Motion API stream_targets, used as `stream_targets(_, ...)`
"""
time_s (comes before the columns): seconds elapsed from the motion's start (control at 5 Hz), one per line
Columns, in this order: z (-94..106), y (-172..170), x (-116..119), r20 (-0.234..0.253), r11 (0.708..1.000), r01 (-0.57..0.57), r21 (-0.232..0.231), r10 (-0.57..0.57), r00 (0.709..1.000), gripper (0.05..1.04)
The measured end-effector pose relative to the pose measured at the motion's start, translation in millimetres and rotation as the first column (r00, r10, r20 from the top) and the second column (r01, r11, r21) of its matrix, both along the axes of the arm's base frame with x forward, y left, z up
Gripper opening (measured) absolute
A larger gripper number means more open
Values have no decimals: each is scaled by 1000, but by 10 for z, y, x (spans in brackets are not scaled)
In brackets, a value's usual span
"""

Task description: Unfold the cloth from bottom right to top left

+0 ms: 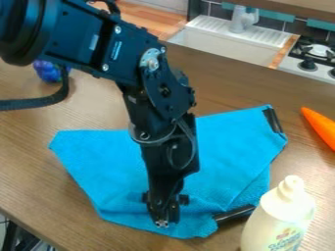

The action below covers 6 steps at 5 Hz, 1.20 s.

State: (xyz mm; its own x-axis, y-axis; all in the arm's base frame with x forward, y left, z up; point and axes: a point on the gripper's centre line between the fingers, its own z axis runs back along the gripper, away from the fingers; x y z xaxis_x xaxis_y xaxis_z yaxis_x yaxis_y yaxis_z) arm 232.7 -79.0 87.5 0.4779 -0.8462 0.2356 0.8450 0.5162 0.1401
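Pale bottle [280, 218] beside the cloth [105, 162] could topple if you drag fabric against it; whether the gripper [163, 220] is clamped, you can't tell.

No print is legible, even on the bottle [278, 214].

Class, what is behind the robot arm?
Behind the arm are the table and the cloth, which shows on both sides, plus part of a purple-blue thing at upper left. The strip of cloth directly behind the arm is covered.
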Motion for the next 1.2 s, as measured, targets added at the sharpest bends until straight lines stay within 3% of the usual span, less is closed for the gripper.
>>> stream_targets(0.2,-24,-1,-5,0,1000,3,6,-3,1000,408)
stream_targets(0.4,-30,-3,-2,0,1000,4,5,-4,1000,183)
stream_targets(0.6,-2,20,-2,-1,1000,-2,-8,2,1000,75)
stream_targets(1.0,382,368,296,78,988,-129,-88,136,988,55)
stream_targets(1.2,496,560,529,91,976,-196,-100,205,975,55)
